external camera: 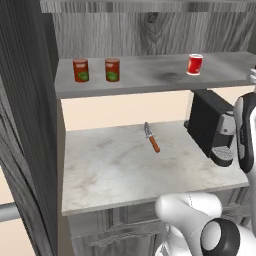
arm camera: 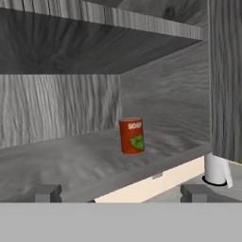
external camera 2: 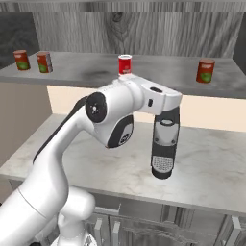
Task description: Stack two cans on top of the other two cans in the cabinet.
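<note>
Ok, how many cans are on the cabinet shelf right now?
4, all standing singly: two cans close together at the left end, one white-banded can mid-shelf, one green-labelled can at the right end.

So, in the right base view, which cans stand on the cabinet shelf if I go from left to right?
Can with green label at the far left → second can with green label → can with white lower band → can with green label at the right.
</note>
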